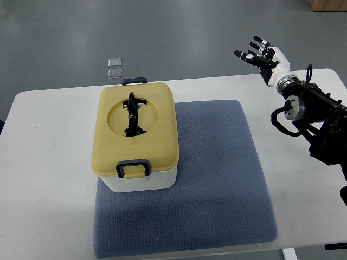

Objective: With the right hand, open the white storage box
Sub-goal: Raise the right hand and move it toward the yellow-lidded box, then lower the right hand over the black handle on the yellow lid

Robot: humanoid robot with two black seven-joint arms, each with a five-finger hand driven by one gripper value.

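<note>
Two small clear squares (115, 67) lie on the floor, upper left. The box (136, 136), lid latched, sits left of centre on the mat's (217, 179) left part. Right hand (264, 57), upper right, fingers spread, holding nothing, well apart from the box.

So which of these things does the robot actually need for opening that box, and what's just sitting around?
Needed for the job:
- white storage box, yellow lid still on, latches closed
- right hand, fingers spread, raised beyond the table's far right corner, holding nothing

Just lying about:
- blue mat under the box
- white table
- two small clear squares on the floor beyond the table
</note>
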